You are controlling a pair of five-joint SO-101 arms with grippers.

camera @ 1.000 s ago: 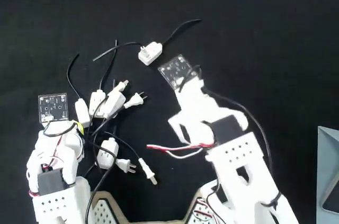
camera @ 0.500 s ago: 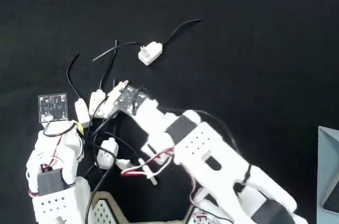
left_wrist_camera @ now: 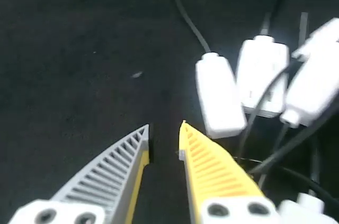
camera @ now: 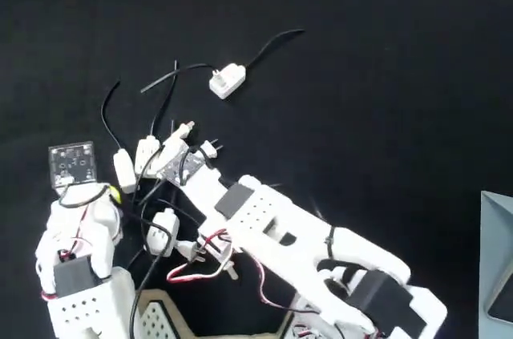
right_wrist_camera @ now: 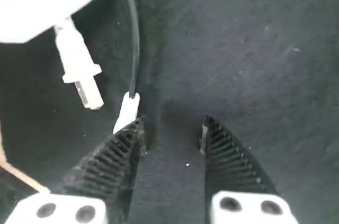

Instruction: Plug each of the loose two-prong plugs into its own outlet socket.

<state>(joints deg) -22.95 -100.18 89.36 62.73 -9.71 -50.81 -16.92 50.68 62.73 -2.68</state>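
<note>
Two white plastic arms sit at the near edge of a counter (camera: 385,115) covered in matte black cloth flecked with faint lint. The left end effector (left_wrist_camera: 164,128) has one grey and one yellow finger, both wedge-shaped with ribbed lattice faces. Their tips stand a narrow gap apart with nothing between them, over bare cloth just beside a cluster of socket blocks (left_wrist_camera: 220,97). These are smooth, glossy white rounded rectangles lying side by side, each trailing a thin black cord (left_wrist_camera: 188,15).

The right end effector (right_wrist_camera: 172,126) has two black fingers with toothed inner faces, partly open and gripping nothing. Near one tip a small white piece ends a black cord. Past it a white stem (right_wrist_camera: 77,68) with a collar and a dull tip juts from a white body, probably a plug's pin, though the angle is poor.

From above, the right arm lies diagonally across the cloth with its wrist at the cluster. A two-prong plug (camera: 210,148) lies on the counter just beside that wrist, its short prongs pointing away from the blocks. A lone white block (camera: 227,81) lies well apart, farther up the counter, its cord curling away. A grey-blue panel (camera: 497,259) stands at the counter's right edge.
</note>
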